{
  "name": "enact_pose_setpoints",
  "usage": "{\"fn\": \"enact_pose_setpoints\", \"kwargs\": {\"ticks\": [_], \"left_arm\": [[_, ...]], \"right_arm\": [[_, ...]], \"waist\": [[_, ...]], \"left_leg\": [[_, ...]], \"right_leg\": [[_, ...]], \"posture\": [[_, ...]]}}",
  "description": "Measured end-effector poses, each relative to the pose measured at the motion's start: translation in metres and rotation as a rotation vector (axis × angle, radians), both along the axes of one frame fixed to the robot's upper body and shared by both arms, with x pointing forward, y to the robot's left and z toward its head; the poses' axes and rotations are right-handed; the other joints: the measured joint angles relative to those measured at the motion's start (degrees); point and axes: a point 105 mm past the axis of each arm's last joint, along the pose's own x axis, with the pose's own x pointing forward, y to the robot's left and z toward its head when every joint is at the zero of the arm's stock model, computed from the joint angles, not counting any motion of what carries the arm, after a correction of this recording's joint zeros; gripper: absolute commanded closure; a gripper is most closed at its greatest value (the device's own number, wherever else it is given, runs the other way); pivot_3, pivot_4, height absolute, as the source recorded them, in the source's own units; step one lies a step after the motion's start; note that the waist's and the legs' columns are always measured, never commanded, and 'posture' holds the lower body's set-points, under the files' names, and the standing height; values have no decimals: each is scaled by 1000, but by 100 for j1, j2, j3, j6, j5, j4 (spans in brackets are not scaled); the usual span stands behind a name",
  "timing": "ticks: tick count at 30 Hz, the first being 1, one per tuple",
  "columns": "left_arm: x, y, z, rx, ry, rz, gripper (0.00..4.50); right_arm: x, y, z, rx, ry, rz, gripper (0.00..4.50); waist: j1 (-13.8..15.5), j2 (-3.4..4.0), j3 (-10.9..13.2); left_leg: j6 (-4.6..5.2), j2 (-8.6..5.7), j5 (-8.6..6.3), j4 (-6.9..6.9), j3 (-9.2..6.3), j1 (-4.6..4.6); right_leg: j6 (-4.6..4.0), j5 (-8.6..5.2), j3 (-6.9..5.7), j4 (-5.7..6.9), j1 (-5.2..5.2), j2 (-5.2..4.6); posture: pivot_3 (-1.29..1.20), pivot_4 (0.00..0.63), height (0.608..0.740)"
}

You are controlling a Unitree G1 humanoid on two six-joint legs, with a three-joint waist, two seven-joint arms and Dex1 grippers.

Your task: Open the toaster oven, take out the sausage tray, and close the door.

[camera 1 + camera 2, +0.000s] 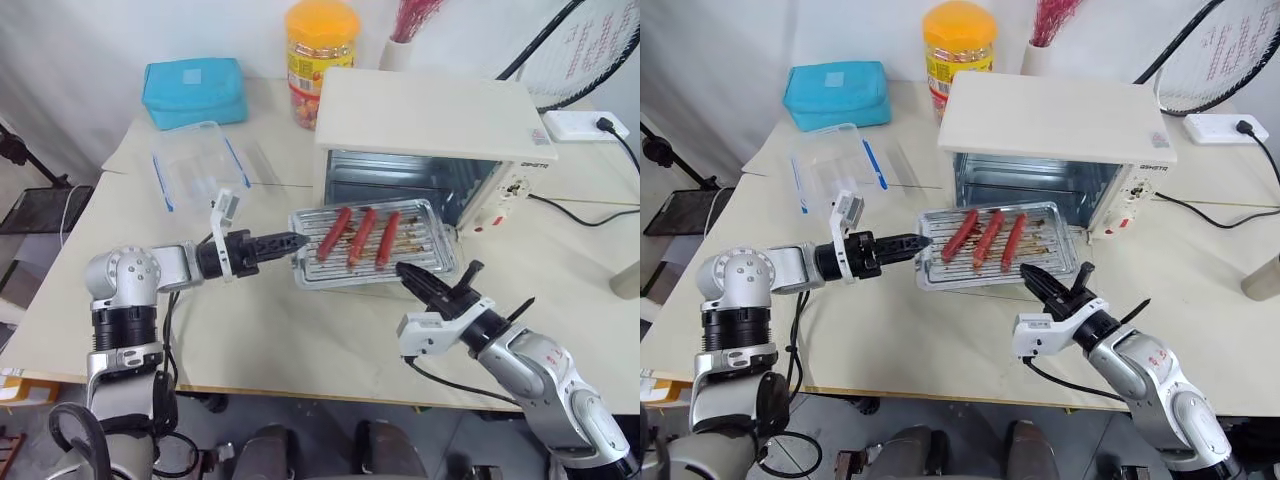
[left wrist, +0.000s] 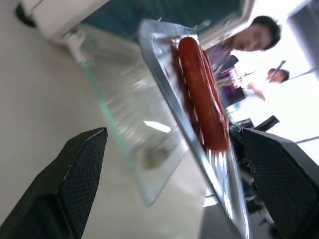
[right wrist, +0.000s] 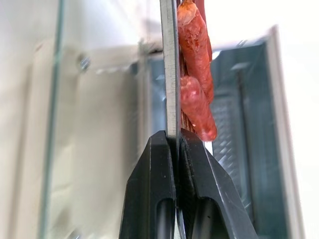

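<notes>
The tabletop [image 1: 300,340] spans most of the frame, pale and broad; on it, right of centre in the upper half, stands the toaster oven [image 1: 430,120], cream-white, its cavity exposed and its door [image 2: 124,119] folded down flat in front, seen as a clear glass pane under the tray in the left wrist view; the sausage tray [image 1: 372,242] sits at the middle of the frame, just before the oven mouth and above the lowered door, three sausages [image 1: 360,236] lying side by side on its ribbed bottom; the right tool [image 1: 415,280], lower right of centre, is clamped tight on the tray's near edge, its black fingers [image 3: 159,189] pinching the thin metal rim; the left tool [image 1: 290,242], left of centre, points at the tray's left edge with its fingers spread wide and gripping nothing; a clear plastic box [image 1: 195,165] lies upper left, a blue pouch [image 1: 193,90] behind it, an orange-lidded jar [image 1: 318,55] at top centre.
</notes>
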Motion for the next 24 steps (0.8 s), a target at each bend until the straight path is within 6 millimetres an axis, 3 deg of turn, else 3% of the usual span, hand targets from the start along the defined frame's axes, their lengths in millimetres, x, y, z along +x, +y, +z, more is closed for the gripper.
{"fn": "enact_pose_setpoints", "kwargs": {"ticks": [14, 18, 24], "left_arm": [[-4, -2, -3, -106, 148, -4, 4484], [-3, 3, -8, -163, 234, 1, 4484], [-1, 17, -18, -224, 351, 59, 4500]], "right_arm": [[3, 4, -1, -8, 12, 46, 4500], [-1, 7, -3, 36, 58, 95, 4500], [-5, -2, 7, 182, 105, 110, 2711]], "waist": [[-3, -1, -1], [-11, -1, -1], [-12, -2, -1]], "left_leg": [[-1, 0, 0, -1, -2, 3], [-1, 0, 0, -1, -4, 4], [-1, -2, 0, 4, -6, 6]], "right_leg": [[0, 0, 1, 5, 0, -1], [-1, 0, 1, 9, -1, -2], [-1, 1, 3, 19, 0, -7]], "posture": [[0, 150, 740], [0, 150, 740], [0, 150, 740]]}}
